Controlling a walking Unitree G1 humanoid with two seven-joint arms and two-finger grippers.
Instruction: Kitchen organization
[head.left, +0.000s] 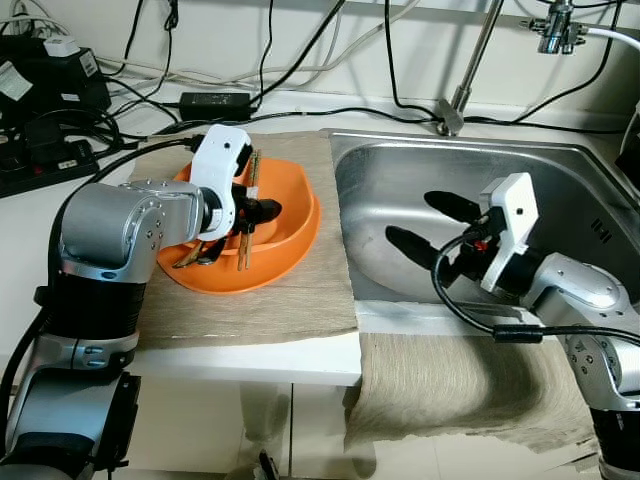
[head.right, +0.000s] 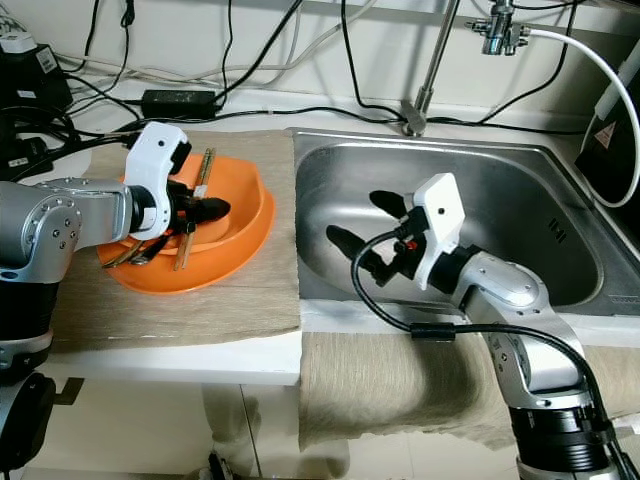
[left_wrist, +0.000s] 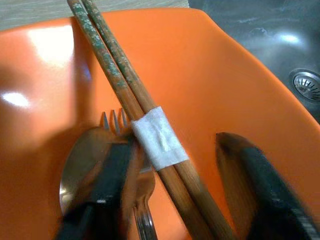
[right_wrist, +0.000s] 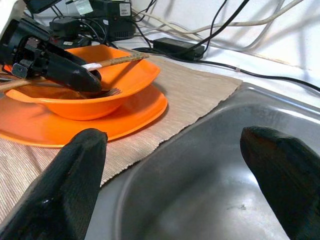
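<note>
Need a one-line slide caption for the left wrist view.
Open left gripper straddles taped chopsticks above a fork and spoon in the orange bowl.

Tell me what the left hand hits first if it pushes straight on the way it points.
Probably the taped chopsticks between its open fingers, or the fork just beside them, then the orange bowl's inner wall; depth is unclear.

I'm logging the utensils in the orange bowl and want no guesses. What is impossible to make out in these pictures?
- Spoon and fork: handles hidden by the left gripper's fingers, left wrist view.
- Chopsticks: both ends cut off by the picture's edges there.
- Orange bowl: near side hidden behind the left arm, eye views.
</note>
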